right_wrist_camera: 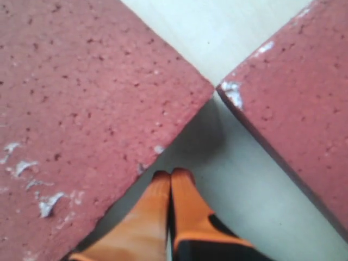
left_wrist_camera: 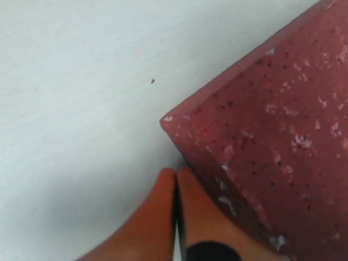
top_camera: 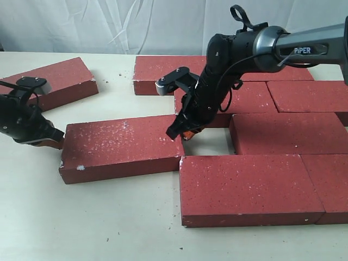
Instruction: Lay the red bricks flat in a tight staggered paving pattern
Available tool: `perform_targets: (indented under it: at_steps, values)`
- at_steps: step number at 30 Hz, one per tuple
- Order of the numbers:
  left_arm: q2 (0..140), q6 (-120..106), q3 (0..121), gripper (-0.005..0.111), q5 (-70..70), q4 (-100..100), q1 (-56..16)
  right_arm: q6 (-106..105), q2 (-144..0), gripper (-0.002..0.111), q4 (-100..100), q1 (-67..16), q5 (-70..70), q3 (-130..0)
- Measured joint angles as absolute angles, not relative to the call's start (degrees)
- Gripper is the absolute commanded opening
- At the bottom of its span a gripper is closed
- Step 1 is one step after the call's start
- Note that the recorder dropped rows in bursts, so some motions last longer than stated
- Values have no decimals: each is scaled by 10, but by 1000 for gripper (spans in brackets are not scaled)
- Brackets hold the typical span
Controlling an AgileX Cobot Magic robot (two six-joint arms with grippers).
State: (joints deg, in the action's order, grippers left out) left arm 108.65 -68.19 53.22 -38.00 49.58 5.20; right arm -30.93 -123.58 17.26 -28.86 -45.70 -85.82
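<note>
— At mid-counter, left of the laid bricks (top_camera: 255, 187): where's the loose brick (top_camera: 122, 147)?
— Flat, slightly skewed. Right end well apart from its neighbour (top_camera: 288, 133) in the same row; bare counter (top_camera: 212, 142) shows between. One corner sits just beside the row below it in the exterior view.
— Grippers?
— Left gripper (top_camera: 54, 142): fingers (left_wrist_camera: 157, 212) pressed together, nothing held, tips touching the brick's left end near a corner. Right gripper (top_camera: 182, 133): fingers (right_wrist_camera: 147, 212) likewise pinched together, empty, tips down in the gap beside the brick's right end.
— How to do the push well?
— Judgement only. Left pushes low on the end face, nearer its middle than the corner, else the brick yaws. Right should clear the gap first, or it blocks the slide; it could instead steady the far long edge against the skew. Go slowly, brick flat; rough edges may snag on adjoining rows. Stop when ends meet, then check the joint is offset from those beside it.
</note>
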Motion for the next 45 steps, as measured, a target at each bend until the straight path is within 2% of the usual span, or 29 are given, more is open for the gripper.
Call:
perform_targets:
  at_steps: [20, 27, 33, 38, 45]
  values:
    - [1086, -724, 533, 0, -334, 542, 27, -323, -1227, -1, 185, -289, -490, -856]
    - [1086, -724, 533, 0, -328, 542, 24, -295, -1225, -1, 86, -289, -501, -856]
    - [1086, -725, 533, 0, -285, 566, 24, -285, -1141, -1, 68, -264, -500, -830]
    - [1086, -724, 533, 0, -336, 547, 24, -285, -1029, -1, 90, -205, -478, -740]
    - [1086, -724, 533, 0, -331, 573, 16, -285, -892, -1, 96, -183, -419, -651]
